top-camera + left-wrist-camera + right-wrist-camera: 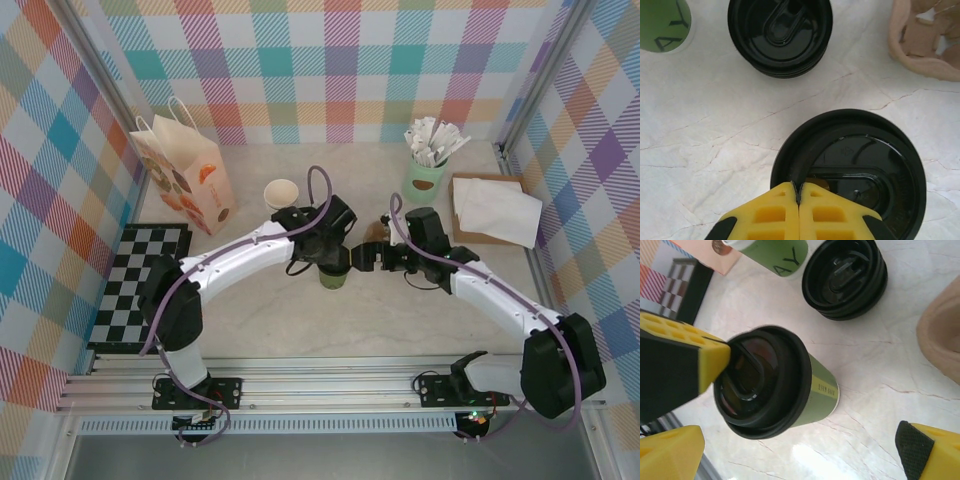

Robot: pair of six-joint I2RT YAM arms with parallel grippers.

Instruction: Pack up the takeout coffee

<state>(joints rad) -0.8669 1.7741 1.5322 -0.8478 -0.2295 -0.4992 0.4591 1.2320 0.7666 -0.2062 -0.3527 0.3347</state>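
left hand together, tips on takeout coffee lid; right hand spread wide beside it.

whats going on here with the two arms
Two arms meet over the takeout coffee at mid-table. The left end effector is shut, its tips on the black lid. The right end effector stands wide open close to the cup, holding nothing. The paper bag stands at the back left; the cup is not yet packed.
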